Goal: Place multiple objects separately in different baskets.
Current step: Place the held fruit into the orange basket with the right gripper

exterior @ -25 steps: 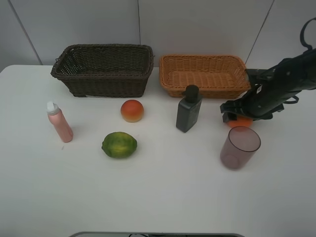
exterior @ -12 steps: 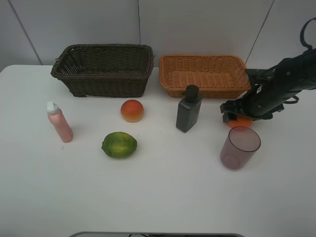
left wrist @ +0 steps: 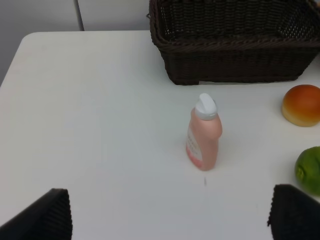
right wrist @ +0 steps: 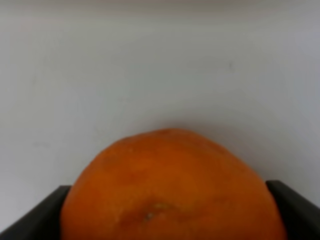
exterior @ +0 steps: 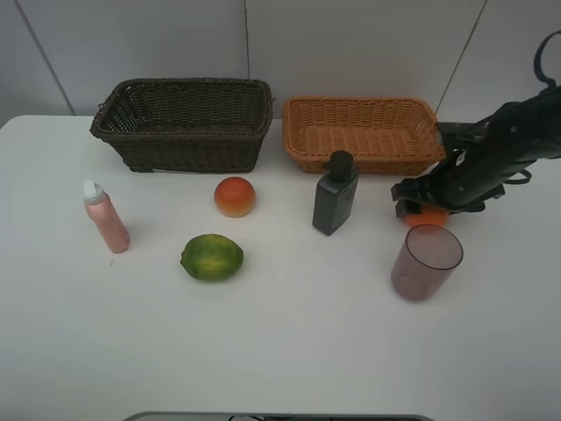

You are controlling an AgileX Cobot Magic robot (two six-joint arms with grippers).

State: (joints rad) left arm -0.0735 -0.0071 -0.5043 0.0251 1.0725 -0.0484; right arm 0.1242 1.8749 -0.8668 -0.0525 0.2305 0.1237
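1. Orange mandarin (exterior: 427, 216) sits on the white worktop (exterior: 289, 342) beneath the right pincer (exterior: 419, 204), between tan basket (exterior: 361, 132) and purple cup (exterior: 425, 261).
2. Left pincer (left wrist: 165, 220) spread open, empty, near the pink bottle (left wrist: 204, 133).
3. Right wrist: the mandarin (right wrist: 170, 187) lies between wide jaws; grip unclear.

A white worktop (exterior: 289, 342) carries 8 things. At 11 o'clock stands the dark brown basket (exterior: 182, 124), and just beside it at 1 o'clock the light orange-tan basket (exterior: 363, 133). The pink bottle (exterior: 106, 217) stands upright at 9 o'clock. Near the centre lie the red-orange fruit (exterior: 235, 196) and, toward 7 o'clock of it, the green fruit (exterior: 211, 257). The grey pump bottle (exterior: 336, 195) stands right of centre. At 3 o'clock sit the mandarin (exterior: 427, 216) and the purple cup (exterior: 425, 261).
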